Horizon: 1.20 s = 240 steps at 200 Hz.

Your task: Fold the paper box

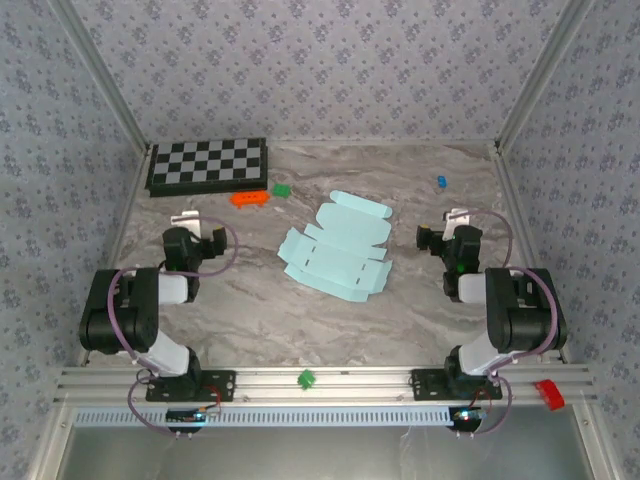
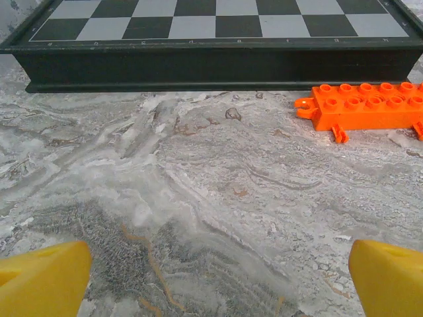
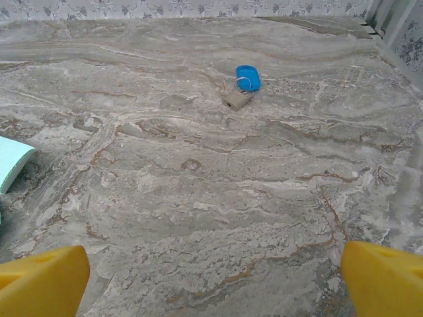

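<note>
Pale mint-blue paper box (image 1: 338, 247), unfolded die-cut sheet, flat, mid-table, flaps spread

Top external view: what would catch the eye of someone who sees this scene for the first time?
The pale mint-blue paper box lies unfolded in the middle of the marbled table. At the far left lies the black-and-white checkerboard, with an orange brick just in front of it.

1. A robot lab rig, not a home.
2. Aluminium rail (image 1: 330, 380) carries left arm (image 1: 130, 310) and right arm (image 1: 515, 315), bolted side by side.
3. Patterned walls (image 1: 320, 60) box in a marble-print table (image 1: 250, 310).
</note>
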Each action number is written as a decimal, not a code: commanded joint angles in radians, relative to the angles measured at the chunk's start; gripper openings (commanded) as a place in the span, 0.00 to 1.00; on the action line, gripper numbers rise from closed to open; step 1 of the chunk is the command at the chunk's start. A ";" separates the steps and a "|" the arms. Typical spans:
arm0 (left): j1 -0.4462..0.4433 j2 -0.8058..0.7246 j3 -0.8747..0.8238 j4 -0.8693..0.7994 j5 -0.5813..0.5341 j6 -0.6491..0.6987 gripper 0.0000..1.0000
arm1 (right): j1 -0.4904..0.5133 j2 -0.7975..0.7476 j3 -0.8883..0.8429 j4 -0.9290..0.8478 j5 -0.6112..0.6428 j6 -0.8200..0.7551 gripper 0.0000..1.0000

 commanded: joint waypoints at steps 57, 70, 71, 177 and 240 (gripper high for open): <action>-0.006 0.001 0.026 0.003 -0.014 0.010 1.00 | 0.025 0.008 -0.009 0.043 0.052 -0.022 1.00; -0.007 0.001 0.026 0.003 -0.015 0.010 1.00 | 0.024 0.009 -0.007 0.039 0.045 -0.022 1.00; -0.007 0.001 0.026 0.003 -0.015 0.010 1.00 | 0.024 0.009 -0.006 0.038 0.044 -0.022 1.00; -0.002 0.000 0.024 0.003 -0.007 0.008 1.00 | 0.003 0.008 -0.002 0.024 0.002 -0.008 1.00; -0.016 -0.222 0.191 -0.533 -0.220 -0.190 0.99 | 0.011 -0.156 0.170 -0.439 0.085 0.054 1.00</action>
